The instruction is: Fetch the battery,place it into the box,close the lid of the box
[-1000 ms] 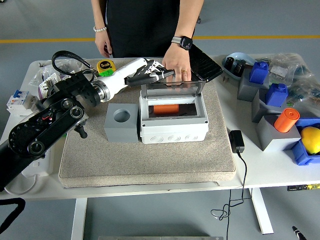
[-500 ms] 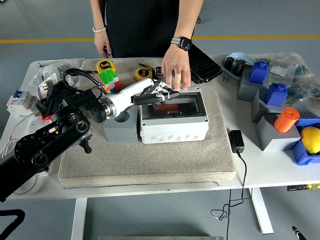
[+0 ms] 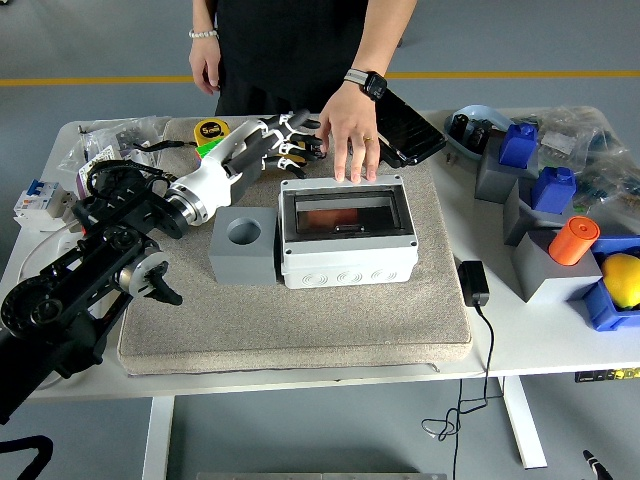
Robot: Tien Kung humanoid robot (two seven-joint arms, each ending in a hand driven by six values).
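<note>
Dimly, battery (image 3: 325, 212) orange behind closed lid (image 3: 345, 211); outline unclear.

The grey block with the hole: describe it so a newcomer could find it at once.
On the white table lies a beige mat. At its middle sits the white box, lid shut. The grey block stands against the box's left side, the mat's only grey cube, with one round hole on top.

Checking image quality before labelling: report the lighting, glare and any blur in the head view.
Head view: even, soft lighting with faint shadows; sharp across the table; the box lid's clear window shows mild reflection, the orange battery dim behind it; the left hand reads crisp, without motion blur.
</note>
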